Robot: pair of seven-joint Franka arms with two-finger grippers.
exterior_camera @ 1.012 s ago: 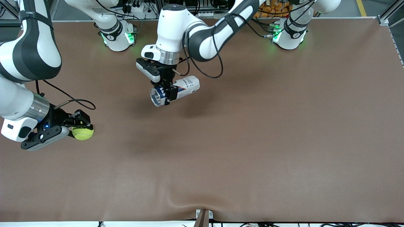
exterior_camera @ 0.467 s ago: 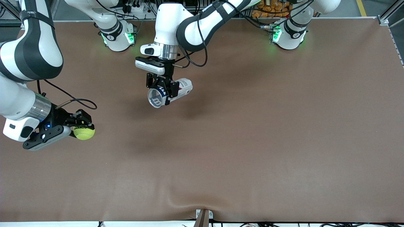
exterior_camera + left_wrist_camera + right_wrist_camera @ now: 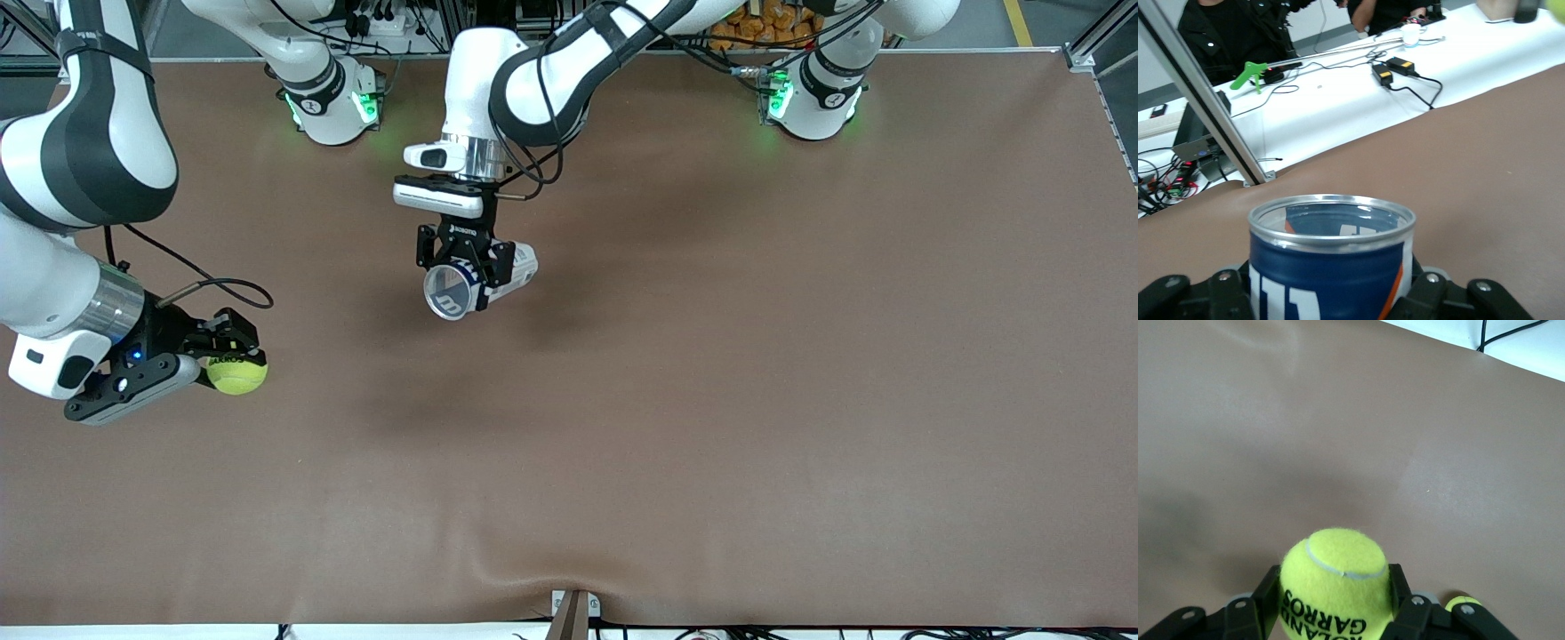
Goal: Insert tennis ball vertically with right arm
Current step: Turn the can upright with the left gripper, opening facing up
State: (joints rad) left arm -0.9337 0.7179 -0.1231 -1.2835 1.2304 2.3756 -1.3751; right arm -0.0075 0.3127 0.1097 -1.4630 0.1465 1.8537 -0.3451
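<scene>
While gripping a yellow ball (image 3: 236, 374) between its fingers, hanging over the brown table (image 3: 711, 356) at the right arm's end: right gripper (image 3: 224, 354), clamped tight on the ball's sides, no gap showing at either pad. Showing black "ROLAND GARROS" lettering and a white seam on the ball (image 3: 1335, 586) in the right wrist view, with bare tabletop spreading under it. Reaching across from its base at the left arm's end and hanging over the table's middle stretch, closer to the right arm's base than to its own: left gripper (image 3: 465, 265), pinching a can (image 3: 476, 281) by its body. Lying tilted in that grip, open mouth angled toward the front camera and slightly downward, white closed end pointing up toward the bases. Showing a blue and white label with an orange stripe on the can (image 3: 1331, 260) in the left wrist view, silver rim ringing an empty interior, black fingers (image 3: 1218, 293) pressing against it on both sides. Keeping well apart: ball and can, the ball nearer to the front camera and toward the right arm's end. Casting a soft shadow on the table just beside the can. Running along the table's far edge in the left wrist view: white strip with cables (image 3: 1405, 73).
</scene>
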